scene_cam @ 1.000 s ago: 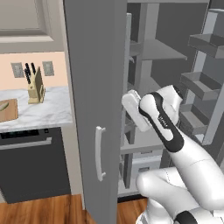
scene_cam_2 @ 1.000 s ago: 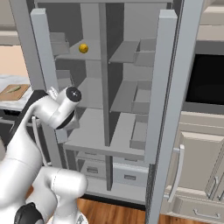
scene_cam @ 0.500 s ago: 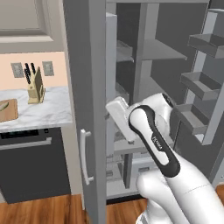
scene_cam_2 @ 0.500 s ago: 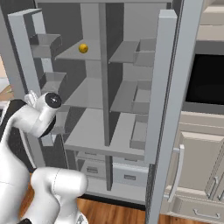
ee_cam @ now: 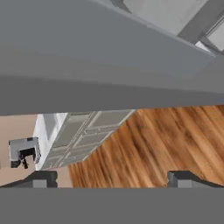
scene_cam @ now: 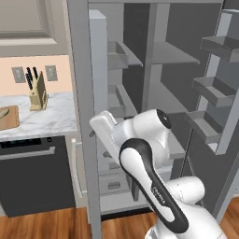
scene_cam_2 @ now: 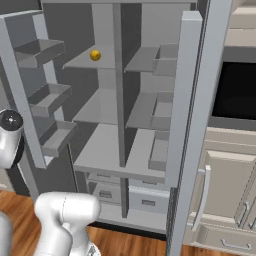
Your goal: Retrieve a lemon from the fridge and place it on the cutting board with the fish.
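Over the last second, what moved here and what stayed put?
The left fridge door has swung wider open, and the arm has swung left and down with it, out toward the left edge of the right base view. The tool shows open, holding nothing. The lemon stayed on its upper shelf, and the cutting board on the counter is unchanged.
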